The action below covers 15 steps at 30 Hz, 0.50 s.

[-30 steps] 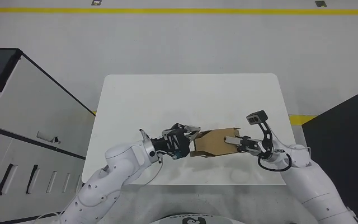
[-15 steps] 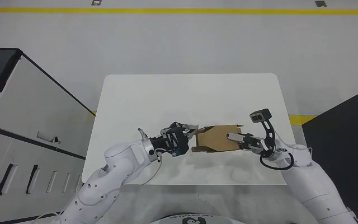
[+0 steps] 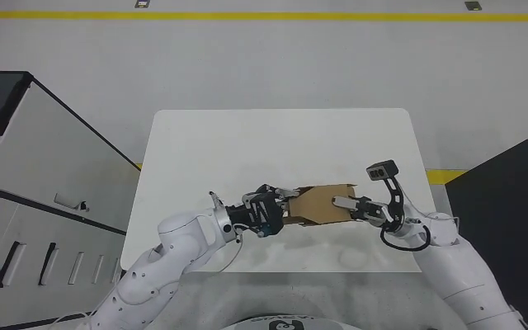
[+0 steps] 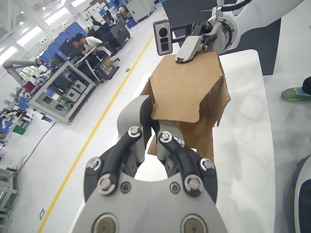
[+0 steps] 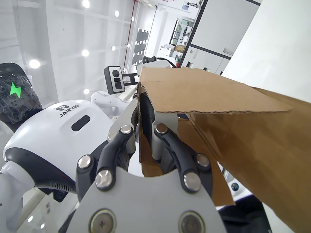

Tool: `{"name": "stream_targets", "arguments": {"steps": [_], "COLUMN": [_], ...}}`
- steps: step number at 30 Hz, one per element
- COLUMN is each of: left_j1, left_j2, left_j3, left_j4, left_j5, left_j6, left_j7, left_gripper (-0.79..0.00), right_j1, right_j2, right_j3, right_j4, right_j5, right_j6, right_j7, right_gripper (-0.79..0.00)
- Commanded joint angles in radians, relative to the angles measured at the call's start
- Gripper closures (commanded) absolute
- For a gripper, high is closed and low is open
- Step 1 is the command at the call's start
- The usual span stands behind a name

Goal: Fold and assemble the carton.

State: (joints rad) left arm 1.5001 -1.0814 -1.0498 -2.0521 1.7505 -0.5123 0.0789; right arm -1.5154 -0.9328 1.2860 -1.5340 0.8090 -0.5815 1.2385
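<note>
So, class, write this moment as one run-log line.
left gripper: shut on brown cardboard carton | right gripper: shut on its opposite end

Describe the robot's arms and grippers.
The left arm and right arm have smooth white shells. The left gripper and right gripper have grey bases, black linkages with silver bolts, and pale fingers. A black cable loops at the right wrist.

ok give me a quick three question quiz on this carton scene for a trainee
1. True or false: the brown cardboard carton is pressed flat.
2. Left gripper and right gripper: which grip the carton? A) left only B) right only C) both
3. Fill in: the carton's end nearest the left gripper is ___ (open/sealed).
Key: 1 false, it is opened into a box shape; 2 C; 3 open.
</note>
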Motion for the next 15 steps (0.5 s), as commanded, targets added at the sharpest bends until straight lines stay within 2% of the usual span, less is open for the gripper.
{"name": "stream_targets", "arguments": {"steps": [1,15], "left_j1": [0.000,0.002], "left_j2": [0.000,0.002], "left_j3": [0.000,-0.003], "left_j4": [0.001,-0.003], "left_j5": [0.000,0.000], "left_j6": [0.002,-0.002], "left_j7": [-0.001,-0.001], "left_gripper": [0.000,0.000], "right_j1": [0.002,0.006], "right_j2": [0.000,0.002], "right_j3": [-0.003,0.002], "right_j4": [-0.002,-0.025], "right_j5": [-0.003,-0.014], "right_j6": [0.014,0.082], "right_j7": [0.014,0.082], "right_gripper": [0.000,0.000]}}
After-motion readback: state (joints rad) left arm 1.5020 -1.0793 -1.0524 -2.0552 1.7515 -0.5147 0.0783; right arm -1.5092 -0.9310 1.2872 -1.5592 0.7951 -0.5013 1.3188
